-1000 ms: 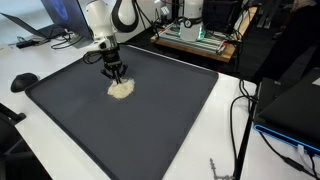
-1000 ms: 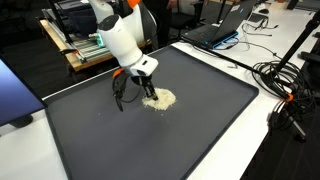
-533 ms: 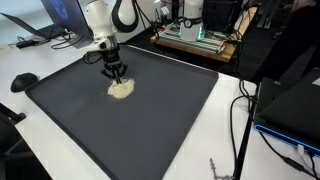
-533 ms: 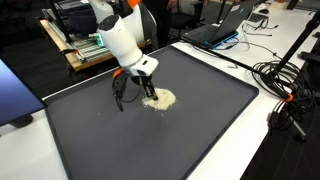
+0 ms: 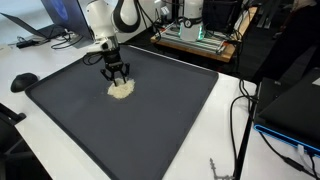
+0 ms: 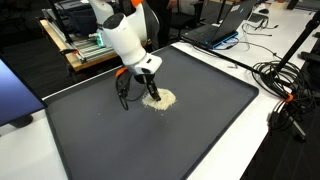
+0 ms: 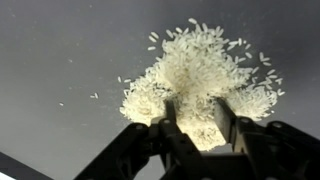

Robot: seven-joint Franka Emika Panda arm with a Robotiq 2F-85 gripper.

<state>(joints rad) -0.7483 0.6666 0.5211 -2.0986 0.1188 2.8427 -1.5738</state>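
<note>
A small pile of white rice grains [image 5: 121, 89] lies on a large dark mat [image 5: 150, 125], in both exterior views [image 6: 158, 99]. My gripper [image 5: 117, 77] hangs pointing down at the pile's edge, also seen in an exterior view [image 6: 138, 95]. In the wrist view its two black fingers [image 7: 197, 108] are apart, with the rice [image 7: 200, 70] spread between and beyond the tips. The fingers hold nothing; whether the tips touch the grains I cannot tell.
The mat [image 6: 150, 145] sits on a white table. A black mouse [image 5: 22, 81] and a laptop [image 5: 40, 25] lie by one mat edge. Cables [image 6: 280, 80] and another laptop [image 6: 225, 25] lie beyond the mat's far side. A wooden rack of electronics [image 5: 195, 38] stands behind.
My gripper has opened at the rice pile, so its fingers are now farther apart. The pile itself looks unchanged.
</note>
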